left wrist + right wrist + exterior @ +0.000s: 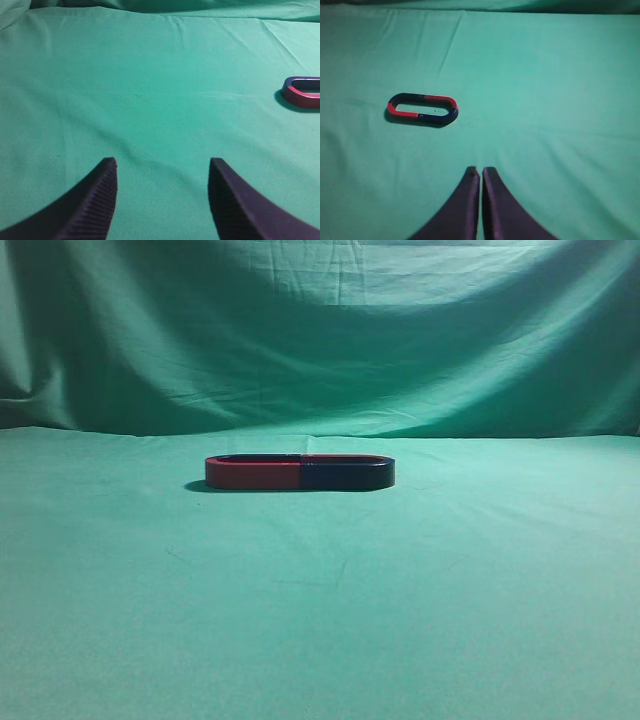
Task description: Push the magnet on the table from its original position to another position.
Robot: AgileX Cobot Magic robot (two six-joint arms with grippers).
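Open green table (320,620) surrounds the magnet (348,475), obstructed by nothing.

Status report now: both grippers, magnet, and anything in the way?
Left gripper open, right gripper shut, both empty. Magnet flat on table, untouched, joined to its red half. Nothing blocks the path.

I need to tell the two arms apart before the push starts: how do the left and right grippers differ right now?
The left gripper has its fingers spread wide apart; the right gripper has its fingers pressed together. The left wrist view catches only the magnet's red end at its right edge; the right wrist view shows the whole magnet ahead and to the left. Both hold nothing and hover over the table.
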